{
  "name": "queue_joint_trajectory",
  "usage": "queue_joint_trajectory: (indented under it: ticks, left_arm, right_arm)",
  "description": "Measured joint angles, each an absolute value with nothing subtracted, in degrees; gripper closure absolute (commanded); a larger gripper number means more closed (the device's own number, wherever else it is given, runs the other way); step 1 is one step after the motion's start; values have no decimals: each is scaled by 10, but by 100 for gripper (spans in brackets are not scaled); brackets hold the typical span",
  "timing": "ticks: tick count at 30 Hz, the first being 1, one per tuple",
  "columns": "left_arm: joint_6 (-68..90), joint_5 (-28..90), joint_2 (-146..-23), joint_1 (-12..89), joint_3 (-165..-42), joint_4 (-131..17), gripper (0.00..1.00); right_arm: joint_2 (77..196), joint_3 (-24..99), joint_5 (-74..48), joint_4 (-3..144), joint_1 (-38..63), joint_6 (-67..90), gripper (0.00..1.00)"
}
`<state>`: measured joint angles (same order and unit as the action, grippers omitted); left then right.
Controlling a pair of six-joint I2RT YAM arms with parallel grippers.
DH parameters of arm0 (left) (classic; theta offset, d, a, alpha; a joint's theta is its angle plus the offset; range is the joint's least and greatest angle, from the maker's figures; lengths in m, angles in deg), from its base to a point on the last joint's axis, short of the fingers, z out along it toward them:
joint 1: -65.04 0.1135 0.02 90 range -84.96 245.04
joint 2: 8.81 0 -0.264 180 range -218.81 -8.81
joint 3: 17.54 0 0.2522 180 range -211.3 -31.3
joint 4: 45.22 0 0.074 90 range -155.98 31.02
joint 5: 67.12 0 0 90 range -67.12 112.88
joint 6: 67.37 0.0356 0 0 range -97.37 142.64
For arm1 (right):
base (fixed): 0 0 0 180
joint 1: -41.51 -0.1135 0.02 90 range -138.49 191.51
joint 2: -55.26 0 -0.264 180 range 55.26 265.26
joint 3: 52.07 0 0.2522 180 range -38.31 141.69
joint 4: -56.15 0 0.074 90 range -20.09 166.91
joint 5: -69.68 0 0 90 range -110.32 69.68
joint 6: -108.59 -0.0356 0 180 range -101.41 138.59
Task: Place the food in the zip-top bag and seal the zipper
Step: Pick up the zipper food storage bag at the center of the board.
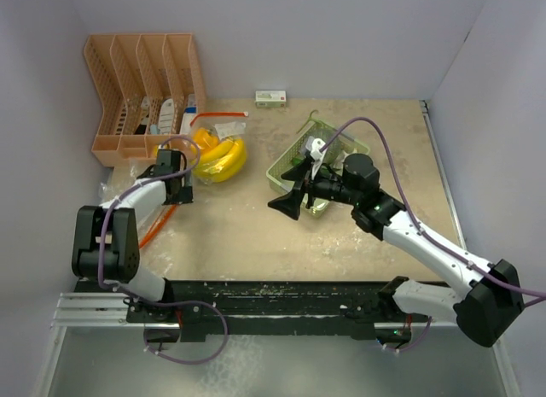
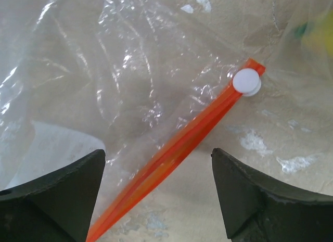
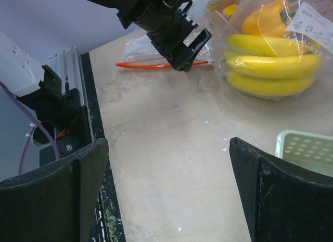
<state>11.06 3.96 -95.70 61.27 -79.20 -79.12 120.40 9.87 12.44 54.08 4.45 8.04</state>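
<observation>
The left fingers are spread wide over the orange zipper. The right fingers are held wide, empty.

Top view: bright, even, diffuse light from above; shadows on the table soft and faint. Left wrist view: white glare streaks across the crinkled zip-top bag, the left gripper's fingers dark and soft-edged, upper right corner out of focus. Right wrist view: the right gripper's fingers blurred and underexposed, banana bunch sharp, small highlights on the bag over it.
</observation>
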Motion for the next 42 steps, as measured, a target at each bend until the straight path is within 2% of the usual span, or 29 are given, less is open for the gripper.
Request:
queue_joint_trajectory:
  ticks: [1,7,9,10,12,20,28,31,38,42]
  left_arm:
    - [117,46,-970,616,-798,-789,21]
    - [135,66,-1012,620,-820,-772,54]
    - [140,68,-1017,620,-821,-770,80]
    - [142,70,-1019,620,-821,-770,89]
    - [145,73,-1024,620,-822,-771,100]
    - [144,123,-978,620,-822,-785,100]
    - [62,299,-726,620,-776,-743,100]
    - [19,359,-668,620,-754,-710,100]
    - [-72,459,-637,620,-675,-630,100]
    - [-109,494,-643,620,-649,-590,100]
  right_arm:
    - [1202,99,124,541,45,80,0]
    - [1187,89,124,542,45,81,0]
    - [1180,85,123,541,45,81,1]
    - [1178,84,123,541,45,81,0]
    - [1175,83,123,541,45,81,1]
    - [1174,82,122,541,45,80,0]
    - [1203,79,124,519,45,67,0]
    - [1238,73,128,494,45,50,0]
    - [1331,63,155,429,36,-16,0]
    - [1376,86,129,425,-20,-27,0]
